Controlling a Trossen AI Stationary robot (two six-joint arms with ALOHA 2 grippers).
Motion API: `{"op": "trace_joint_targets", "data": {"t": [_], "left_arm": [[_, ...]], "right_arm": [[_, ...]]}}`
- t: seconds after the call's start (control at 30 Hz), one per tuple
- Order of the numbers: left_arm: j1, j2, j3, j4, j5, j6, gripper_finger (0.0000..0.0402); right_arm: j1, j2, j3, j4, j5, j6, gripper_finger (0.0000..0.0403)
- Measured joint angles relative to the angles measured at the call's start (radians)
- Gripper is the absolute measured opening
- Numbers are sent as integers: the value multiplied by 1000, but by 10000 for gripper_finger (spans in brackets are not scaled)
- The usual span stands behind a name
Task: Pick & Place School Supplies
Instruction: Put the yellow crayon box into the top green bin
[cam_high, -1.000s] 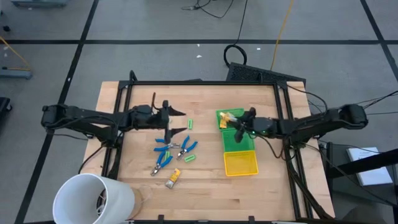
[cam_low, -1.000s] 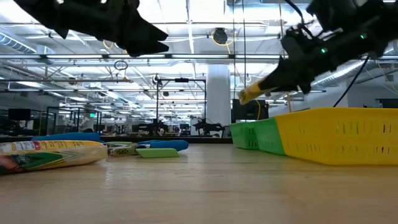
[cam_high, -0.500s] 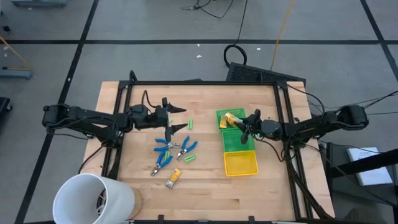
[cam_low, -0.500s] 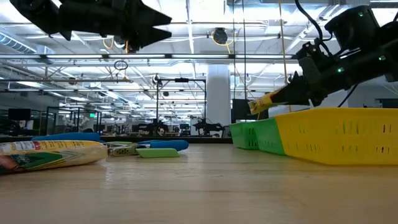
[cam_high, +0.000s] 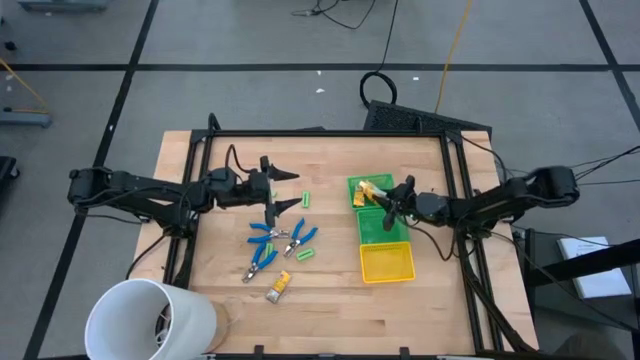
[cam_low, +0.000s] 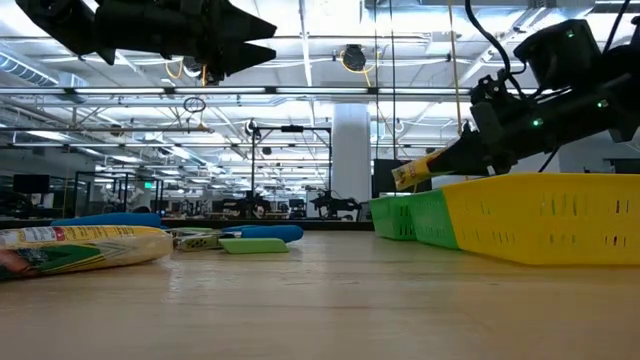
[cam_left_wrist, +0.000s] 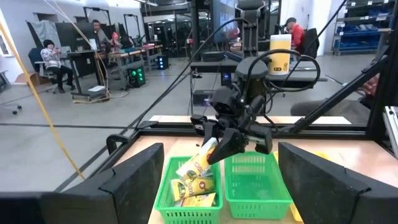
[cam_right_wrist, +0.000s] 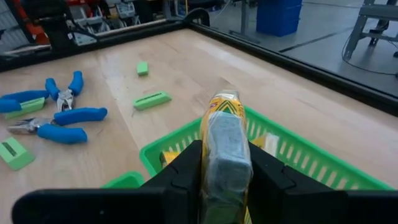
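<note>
My right gripper (cam_high: 385, 200) is shut on a yellow-tan wrapped block (cam_right_wrist: 224, 134), which it carries just above the green bin (cam_high: 397, 228). More wrapped blocks (cam_left_wrist: 194, 186) lie in that bin's far section. My left gripper (cam_high: 297, 192) is open and hovers above the table, near a short green piece (cam_high: 307, 199). Flat on the wood lie three blue-handled pliers (cam_high: 266, 233), three more green pieces (cam_high: 303, 254) and one wrapped block (cam_high: 279, 286). My right gripper pinches the wrapped block between its two fingers (cam_right_wrist: 186, 163), which lie on its two long sides. The block's free end (cam_low: 408, 175) juts out past the fingertips, slanting down toward the table's left. It is lifted clear, over the green bin's rim (cam_right_wrist: 174, 138).
A yellow bin (cam_high: 387, 263) stands against the green bin on its near side. A large white cup (cam_high: 150, 318) lies at the near left corner. Black rails (cam_high: 320, 133) frame the table. Bare wood lies between the pliers and the bins.
My right gripper has come down with the wrapped block toward the green bin, shifting slightly toward the table's right and then back left. My left gripper has risen a little and stayed open.
</note>
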Motion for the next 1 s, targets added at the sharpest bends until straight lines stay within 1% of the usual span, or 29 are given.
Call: {"op": "trace_joint_targets", "data": {"t": [0.2, 0.3, 0.5, 0.7, 1.0], "left_arm": [[0, 0, 0, 0, 0, 0, 306], [0, 0, 0, 0, 0, 0, 303], [0, 0, 0, 0, 0, 0, 312], [0, 0, 0, -1, 1, 0, 323], [0, 0, 0, -1, 1, 1, 311]], "right_arm": [[0, 69, 0, 114, 1, 0, 82], [-4, 92, 0, 143, 2, -5, 84], [-17, 120, 0, 143, 2, -18, 84], [-17, 122, 0, 143, 1, -18, 91], [-16, 122, 1, 149, 1, -18, 98]]}}
